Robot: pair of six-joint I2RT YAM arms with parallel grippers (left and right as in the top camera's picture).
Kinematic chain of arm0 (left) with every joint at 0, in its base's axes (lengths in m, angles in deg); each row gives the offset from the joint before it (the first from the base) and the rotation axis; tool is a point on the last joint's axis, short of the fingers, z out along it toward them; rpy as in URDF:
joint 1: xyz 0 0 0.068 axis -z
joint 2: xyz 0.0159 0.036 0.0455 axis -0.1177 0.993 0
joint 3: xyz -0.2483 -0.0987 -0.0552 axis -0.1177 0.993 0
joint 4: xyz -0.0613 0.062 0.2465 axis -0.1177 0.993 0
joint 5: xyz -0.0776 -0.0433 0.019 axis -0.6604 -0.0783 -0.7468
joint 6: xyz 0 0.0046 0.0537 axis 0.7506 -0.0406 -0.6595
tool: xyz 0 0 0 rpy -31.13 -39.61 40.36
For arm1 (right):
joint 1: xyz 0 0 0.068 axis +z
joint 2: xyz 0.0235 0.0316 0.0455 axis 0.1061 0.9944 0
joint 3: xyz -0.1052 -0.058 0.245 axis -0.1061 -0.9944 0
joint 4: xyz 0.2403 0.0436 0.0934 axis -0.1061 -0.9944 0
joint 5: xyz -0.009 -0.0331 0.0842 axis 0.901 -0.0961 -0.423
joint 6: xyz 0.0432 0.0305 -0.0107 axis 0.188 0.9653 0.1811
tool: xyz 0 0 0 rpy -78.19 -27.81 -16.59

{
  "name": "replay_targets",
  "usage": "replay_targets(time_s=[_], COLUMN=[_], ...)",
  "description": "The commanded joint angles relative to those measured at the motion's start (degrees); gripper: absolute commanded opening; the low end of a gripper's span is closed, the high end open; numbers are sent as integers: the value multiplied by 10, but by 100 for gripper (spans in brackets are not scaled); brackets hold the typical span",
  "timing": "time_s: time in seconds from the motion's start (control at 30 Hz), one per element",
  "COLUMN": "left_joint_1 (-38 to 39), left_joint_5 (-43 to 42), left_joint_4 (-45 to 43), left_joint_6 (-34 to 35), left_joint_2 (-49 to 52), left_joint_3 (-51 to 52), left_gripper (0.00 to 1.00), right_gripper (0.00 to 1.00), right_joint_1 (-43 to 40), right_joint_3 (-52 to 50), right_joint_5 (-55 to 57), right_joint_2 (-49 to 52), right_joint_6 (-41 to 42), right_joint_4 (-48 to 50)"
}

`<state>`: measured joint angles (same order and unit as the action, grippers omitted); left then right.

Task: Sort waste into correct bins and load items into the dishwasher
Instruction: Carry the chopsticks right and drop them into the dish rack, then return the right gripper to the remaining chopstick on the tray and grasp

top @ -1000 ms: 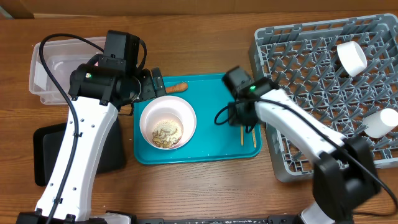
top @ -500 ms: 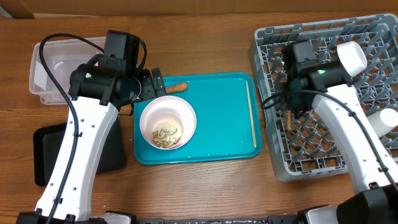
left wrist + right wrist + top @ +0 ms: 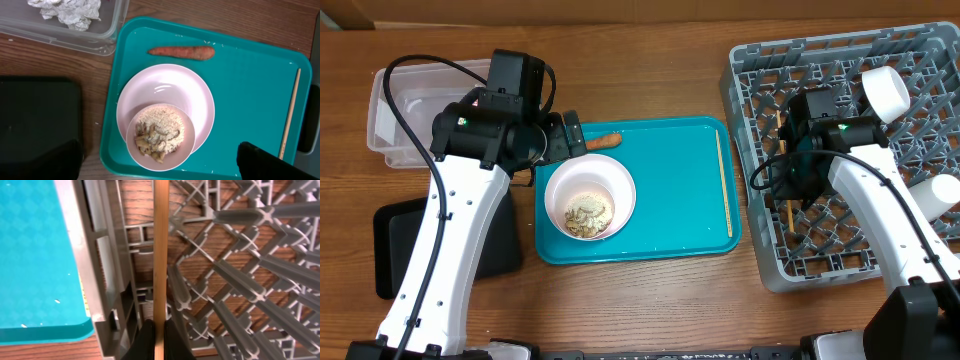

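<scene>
Wood table, teal tray, R hand pinching chopstick over rack, L hand wide

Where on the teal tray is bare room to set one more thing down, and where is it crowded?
Free: the tray's wide strip between the bowl and the chopstick by its right rim. Crowded: the left half, with the bowl and, near the top rim, the carrot.
</scene>
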<state>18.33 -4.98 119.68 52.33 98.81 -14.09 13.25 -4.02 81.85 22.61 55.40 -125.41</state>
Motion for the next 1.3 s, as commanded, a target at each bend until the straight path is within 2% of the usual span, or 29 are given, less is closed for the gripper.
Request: replay_targets(time_s=[0.0,0.17,0.2,0.23,0.3,0.5,0.63,0.77,0.93,1.03,1.13,1.27], left_joint_1=[0,0,0,0,0,0,0,0,0,0,0,0], left_joint_5=[5,5,5,5,5,5,5,5,5,5,5,5], left_joint_4=[0,2,2,2,2,2,2,2,2,2,3,5], left_joint_6=[2,2,2,2,2,2,2,2,2,2,2,2], left_joint_2=[-2,-2,-2,-2,-2,-2,-2,-2,-2,-2,-2,-2], left_joint_3=[-5,-5,-5,-5,-5,-5,-5,-5,-5,-5,-5,-5], left_gripper=[100,100,100,100,100,100,100,100,100,100,100,100], right_gripper=[4,4,10,21,29,45,49,51,51,52,60,61], right_joint_1=[0,0,0,0,0,0,0,7,57,106,149,177], right_joint_3=[-2,-2,-2,-2,-2,-2,5,27,32,27,14,3], right_joint_5=[-16,-36,-35,-35,-35,-35,-38,-94,-120,-76,0,17], right_joint_2=[-1,-1,-1,-1,-1,-1,-1,-1,-1,0,6,41], right_joint_6=[-10,-10,-10,-10,-10,-10,6,8,33,34,63,85], right_joint_4=[4,0,0,0,0,3,7,10,59,94,123,139])
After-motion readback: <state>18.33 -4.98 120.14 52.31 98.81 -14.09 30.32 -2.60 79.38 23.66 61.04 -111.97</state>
